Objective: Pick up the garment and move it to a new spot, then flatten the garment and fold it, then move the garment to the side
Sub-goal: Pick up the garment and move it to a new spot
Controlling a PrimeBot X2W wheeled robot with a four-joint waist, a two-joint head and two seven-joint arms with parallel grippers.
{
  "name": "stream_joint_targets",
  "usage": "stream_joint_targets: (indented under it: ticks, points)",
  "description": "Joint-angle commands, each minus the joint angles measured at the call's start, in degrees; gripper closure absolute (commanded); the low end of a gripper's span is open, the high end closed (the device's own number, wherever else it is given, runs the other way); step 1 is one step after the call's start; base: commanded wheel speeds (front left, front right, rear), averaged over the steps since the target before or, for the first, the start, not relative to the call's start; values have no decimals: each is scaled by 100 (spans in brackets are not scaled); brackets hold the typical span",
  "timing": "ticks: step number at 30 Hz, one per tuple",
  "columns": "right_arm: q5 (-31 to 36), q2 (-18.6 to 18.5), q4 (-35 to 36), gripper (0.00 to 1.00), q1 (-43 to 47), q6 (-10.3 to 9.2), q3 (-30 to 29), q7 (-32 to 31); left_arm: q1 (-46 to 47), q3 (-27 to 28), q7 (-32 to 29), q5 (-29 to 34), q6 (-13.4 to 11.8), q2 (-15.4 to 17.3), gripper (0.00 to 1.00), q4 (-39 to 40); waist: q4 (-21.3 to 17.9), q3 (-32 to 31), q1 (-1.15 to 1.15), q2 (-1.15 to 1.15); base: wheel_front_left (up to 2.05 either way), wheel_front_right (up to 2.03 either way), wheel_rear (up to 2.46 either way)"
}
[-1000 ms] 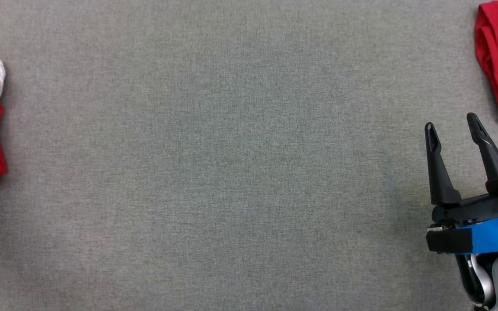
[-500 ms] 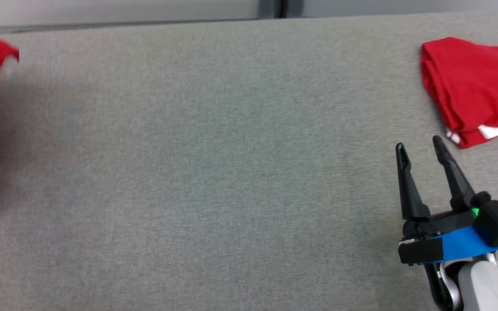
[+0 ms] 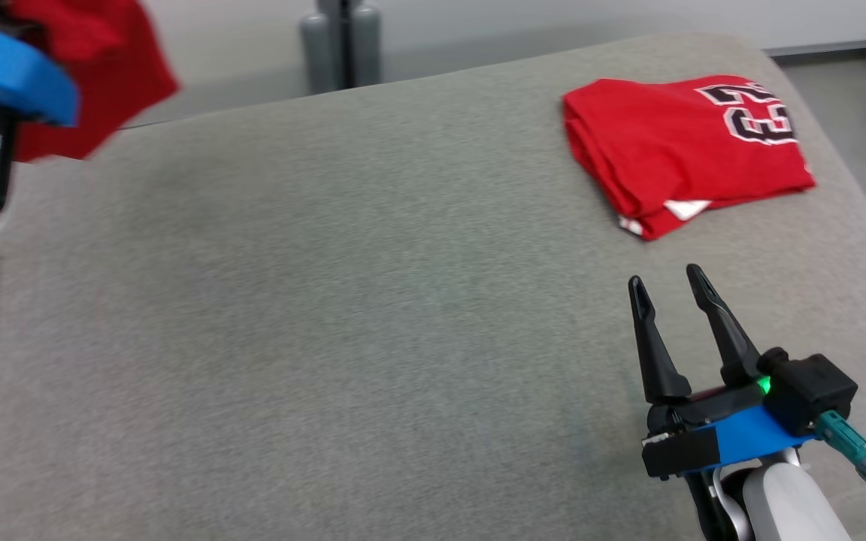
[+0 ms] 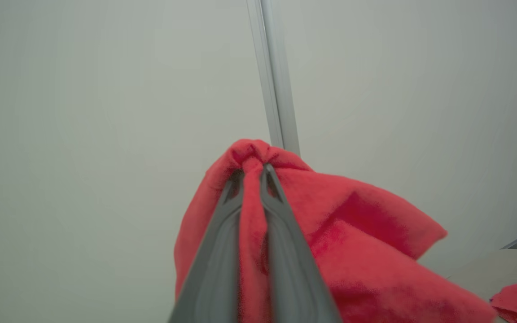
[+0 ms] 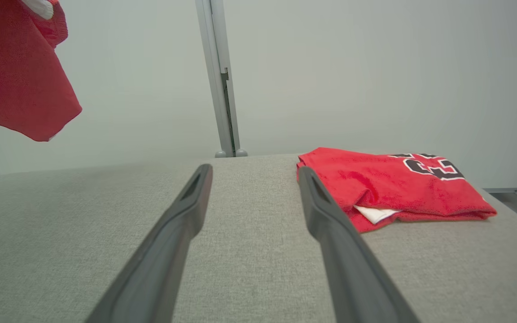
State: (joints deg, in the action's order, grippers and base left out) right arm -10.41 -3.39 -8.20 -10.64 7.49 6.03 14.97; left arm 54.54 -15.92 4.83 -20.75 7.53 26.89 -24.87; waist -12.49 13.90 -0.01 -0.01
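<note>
Item: red garment [image 4: 352,233] hung clear of grey table [image 3: 328,300], pinched in closed left gripper [image 4: 252,170]; right gripper [image 3: 664,276] stood spread, empty. Pick-up judged done; placing, flattening, folding, setting aside were outstanding

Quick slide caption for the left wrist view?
Left gripper shut on a bunched red garment, held up against a pale wall.

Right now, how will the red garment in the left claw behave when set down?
Probably floppy: the red garment bunches and drapes from the left claw. Likely light, since a small pinch carries it. It may land crumpled.
</note>
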Motion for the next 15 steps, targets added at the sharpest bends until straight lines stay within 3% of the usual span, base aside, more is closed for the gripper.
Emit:
stream_joint_targets:
  ticks: [1, 7, 15]
  points:
    - [-75, 14, -1, 0, -86, 1, 30, 23, 31, -103, -63, -2, -16, -117, 100, 162, -194, -91, 1, 1, 0, 0, 0]
    - [-175, 42, -9, 0, -111, 1, 197, 26, -319, -480, -167, -51, -25, -513, 100, 556, -511, -59, 1, 1, 0, 0, 0]
    - [-312, 50, -33, 0, -89, 1, 248, 28, -1308, -883, 74, -198, -101, -1025, 100, 220, -533, -45, 1, 1, 0, 0, 0]
